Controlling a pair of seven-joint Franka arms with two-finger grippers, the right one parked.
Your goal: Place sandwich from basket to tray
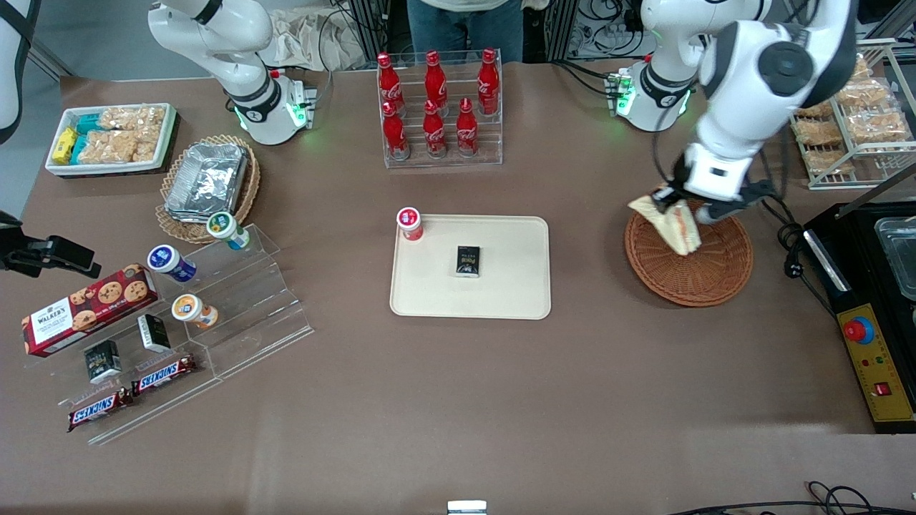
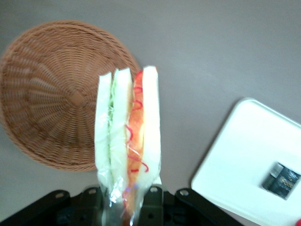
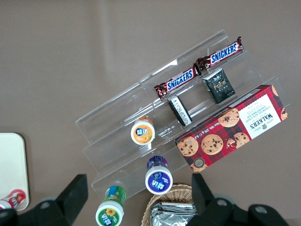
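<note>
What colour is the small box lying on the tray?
Black with a bit of gold print. The small box on the cream tray shows best in the left wrist view.

bare table between basket [image 1: 688,266] and tray [image 1: 501,300] (small black box [image 1: 468,260] on it).

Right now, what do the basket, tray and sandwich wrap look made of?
Basket: tightly woven reddish-brown wicker, matte, weave rings visible. Tray: smooth cream plastic by its look, moulded rounded corners, low rim. Sandwich: white bread in clear glossy film, probably plastic, crinkled where the gripper clamps it above the basket.
</note>
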